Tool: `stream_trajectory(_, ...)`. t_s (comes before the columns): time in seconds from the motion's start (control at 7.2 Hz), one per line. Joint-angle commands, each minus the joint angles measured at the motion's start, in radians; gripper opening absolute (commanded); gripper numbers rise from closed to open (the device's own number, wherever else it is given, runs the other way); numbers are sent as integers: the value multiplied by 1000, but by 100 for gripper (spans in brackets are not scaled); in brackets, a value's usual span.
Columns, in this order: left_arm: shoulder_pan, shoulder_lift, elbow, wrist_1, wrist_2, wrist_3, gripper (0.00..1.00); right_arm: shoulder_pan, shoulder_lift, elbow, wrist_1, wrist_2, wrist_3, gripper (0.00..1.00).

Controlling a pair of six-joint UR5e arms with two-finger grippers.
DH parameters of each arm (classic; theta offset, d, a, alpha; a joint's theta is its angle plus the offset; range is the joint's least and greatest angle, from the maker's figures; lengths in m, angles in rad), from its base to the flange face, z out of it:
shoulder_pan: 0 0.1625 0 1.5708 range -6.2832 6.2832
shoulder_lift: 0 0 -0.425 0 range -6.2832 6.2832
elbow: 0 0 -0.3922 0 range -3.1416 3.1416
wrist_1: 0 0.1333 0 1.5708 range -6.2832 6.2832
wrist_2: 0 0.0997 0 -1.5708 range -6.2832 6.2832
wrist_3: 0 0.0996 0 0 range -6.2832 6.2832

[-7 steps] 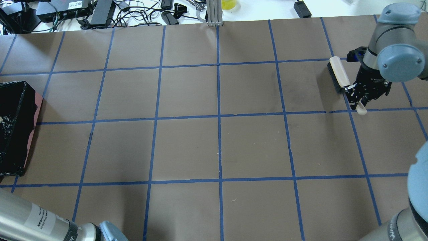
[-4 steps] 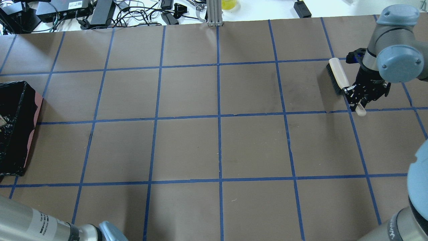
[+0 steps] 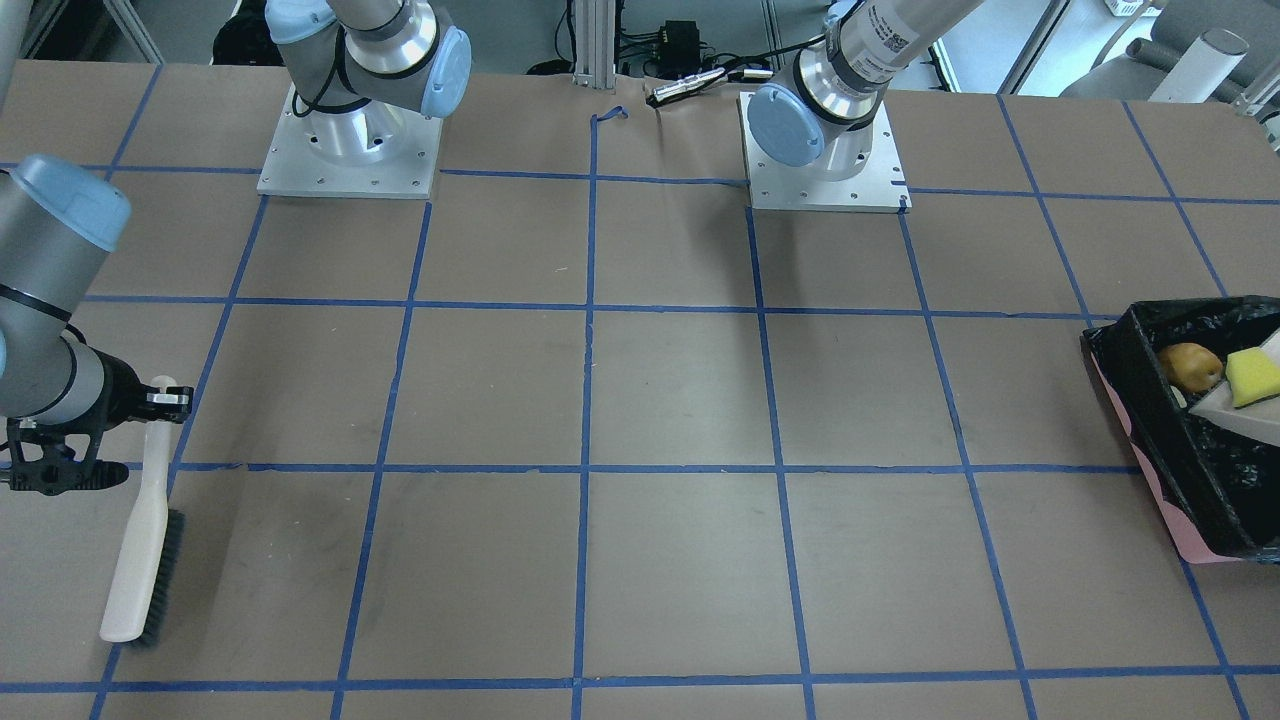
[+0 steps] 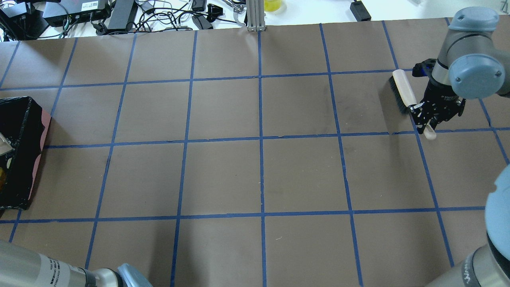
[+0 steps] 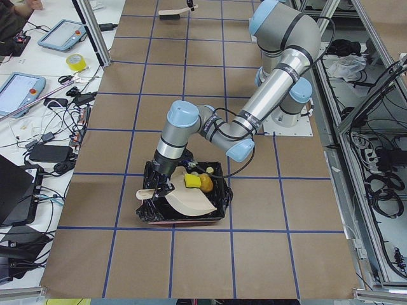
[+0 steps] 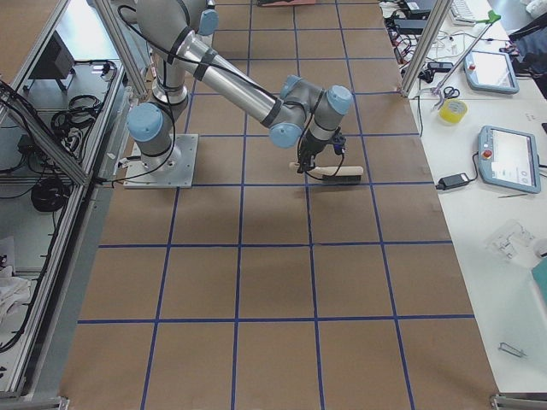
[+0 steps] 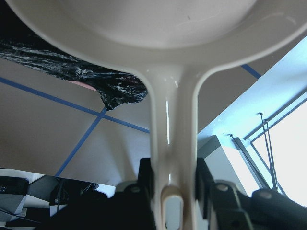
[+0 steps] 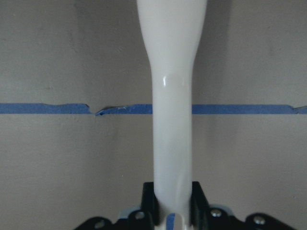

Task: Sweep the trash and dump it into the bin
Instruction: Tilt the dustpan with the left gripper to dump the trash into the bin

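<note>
Left gripper (image 7: 173,184) clamped on dustpan (image 5: 187,200) handle, pan tilted over bin (image 3: 1150,400). Inside bin at pan's lip: brown lump (image 3: 1190,366), yellow-green wedge (image 3: 1254,376). Right gripper (image 8: 172,203) clamped on brush (image 3: 140,560) handle, well apart from bin.

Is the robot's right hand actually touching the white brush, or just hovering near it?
Touching. The right wrist view shows the right hand with a finger pressed against each side of the brush handle, and no gap shows between them.

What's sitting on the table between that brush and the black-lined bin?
Nothing: between the brush and the bin there is only bare brown table with blue tape lines, as the front-facing view shows.
</note>
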Motion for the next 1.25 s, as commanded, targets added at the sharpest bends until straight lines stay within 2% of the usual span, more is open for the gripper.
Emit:
stream_trajectory(0.0,-1,13,-14,33,-3,18,0,0,0,0,1,-1,-1,13)
stream_trajectory(0.14,-11,15,-14,65,-2,18,0,0,0,0,2,-3,0,21)
stream_trajectory(0.28,-27,18,-20,134,-2,18,0,0,0,0,2,-3,-3,40)
stream_trajectory(0.42,-35,25,-45,186,2,18,0,0,0,0,1,-3,-6,67)
stream_trajectory(0.56,-34,53,-103,229,3,18,0,0,0,0,1,-4,-9,80)
stream_trajectory(0.83,-26,120,-201,347,3,18,0,0,0,-2,2,-4,-9,83)
stream_trajectory(0.97,-21,146,-215,352,3,18,0,0,0,-2,4,-4,-7,84)
stream_trajectory(1.11,-20,165,-220,361,6,18,0,0,-12,-12,5,-10,-6,92)
